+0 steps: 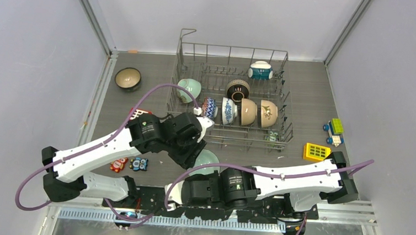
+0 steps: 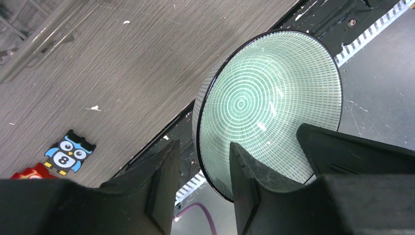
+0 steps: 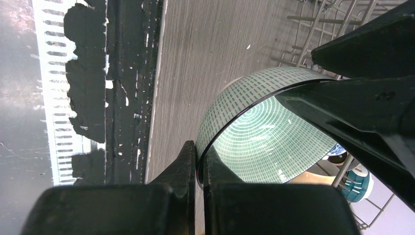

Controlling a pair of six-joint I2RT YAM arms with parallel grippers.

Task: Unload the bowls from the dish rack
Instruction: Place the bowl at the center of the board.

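Observation:
A teal-and-white patterned bowl (image 1: 208, 159) hangs tilted above the table's front edge, between both grippers. My right gripper (image 3: 199, 157) is shut on its rim, one finger inside and one outside the bowl (image 3: 262, 139). My left gripper (image 2: 203, 169) is open. The rim of the bowl (image 2: 266, 100) passes between its fingers, with a gap on the outer side. The dish rack (image 1: 232, 70) stands at the back and holds several bowls on edge: pale green (image 1: 188, 89), blue-and-white (image 1: 228, 111), cream (image 1: 248, 112), dark brown (image 1: 237, 89) and teal-and-white (image 1: 260, 70).
A dark bowl (image 1: 128, 79) stands upright on the table left of the rack. Owl figures (image 1: 139, 164) lie under the left arm, one showing in the left wrist view (image 2: 68, 152). A yellow block (image 1: 316, 151) and a green toy (image 1: 335, 128) lie to the right.

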